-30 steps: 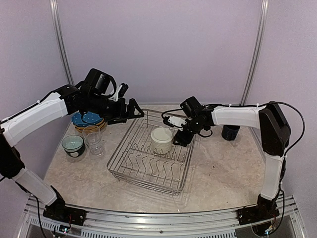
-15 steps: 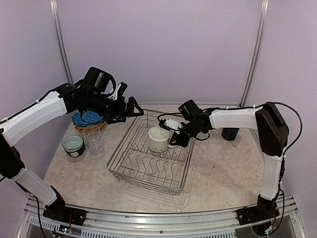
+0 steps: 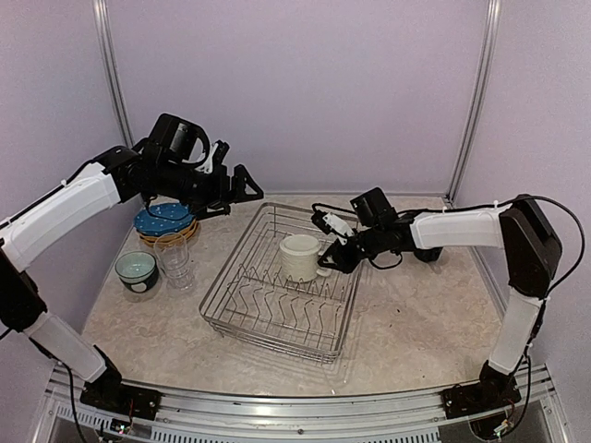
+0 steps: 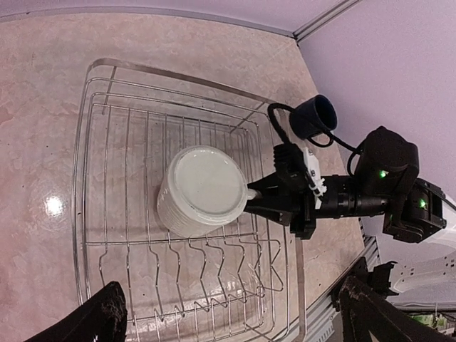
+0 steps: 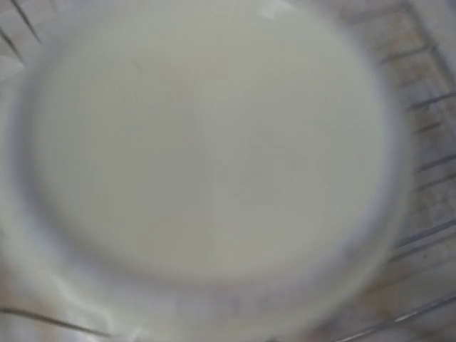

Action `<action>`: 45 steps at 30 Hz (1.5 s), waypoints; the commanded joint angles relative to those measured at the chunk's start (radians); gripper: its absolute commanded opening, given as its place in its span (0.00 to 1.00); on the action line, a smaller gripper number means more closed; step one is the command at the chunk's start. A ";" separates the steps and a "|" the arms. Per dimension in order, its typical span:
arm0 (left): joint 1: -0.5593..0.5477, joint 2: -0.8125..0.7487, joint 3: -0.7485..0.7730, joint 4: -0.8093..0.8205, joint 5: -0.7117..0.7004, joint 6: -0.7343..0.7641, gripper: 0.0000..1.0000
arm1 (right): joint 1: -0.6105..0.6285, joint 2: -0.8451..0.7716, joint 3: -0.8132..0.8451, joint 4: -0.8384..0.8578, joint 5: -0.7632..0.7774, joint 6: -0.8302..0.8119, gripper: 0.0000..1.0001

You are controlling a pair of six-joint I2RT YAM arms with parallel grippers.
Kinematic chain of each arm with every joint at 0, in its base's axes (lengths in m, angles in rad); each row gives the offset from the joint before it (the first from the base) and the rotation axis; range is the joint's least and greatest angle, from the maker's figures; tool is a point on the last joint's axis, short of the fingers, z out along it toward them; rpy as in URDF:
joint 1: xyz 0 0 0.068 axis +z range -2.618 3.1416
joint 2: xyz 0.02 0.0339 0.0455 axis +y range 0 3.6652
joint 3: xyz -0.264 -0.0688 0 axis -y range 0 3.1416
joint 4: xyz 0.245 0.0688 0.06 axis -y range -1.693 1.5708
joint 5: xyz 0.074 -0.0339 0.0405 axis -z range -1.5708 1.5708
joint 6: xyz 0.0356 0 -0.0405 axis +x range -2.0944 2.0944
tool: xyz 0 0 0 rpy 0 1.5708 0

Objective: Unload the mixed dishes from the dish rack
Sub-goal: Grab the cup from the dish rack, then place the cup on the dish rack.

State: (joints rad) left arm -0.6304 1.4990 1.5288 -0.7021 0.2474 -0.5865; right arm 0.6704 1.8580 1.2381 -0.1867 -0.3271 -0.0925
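Top external view shows the cream ceramic mug (image 3: 300,257) inside the silver wire dish rack (image 3: 263,309) at frame centre. Pinched only by its handle, off to one side of its weight, it could swing or slip against the wires when lifted. The right gripper (image 3: 331,256) is nearly closed, apparently clamped on that handle, while the left gripper (image 3: 236,197) hangs spread and empty at upper left.
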 commanded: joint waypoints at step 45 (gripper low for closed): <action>-0.174 0.405 0.012 0.261 -0.228 0.308 0.66 | -0.121 0.051 -0.008 0.355 0.007 1.197 0.00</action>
State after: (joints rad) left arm -0.7795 1.8584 1.5291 -0.4961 0.1352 -0.4171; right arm 0.5541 1.8816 1.2018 0.1616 -0.3279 1.0428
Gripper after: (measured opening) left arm 0.677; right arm 0.148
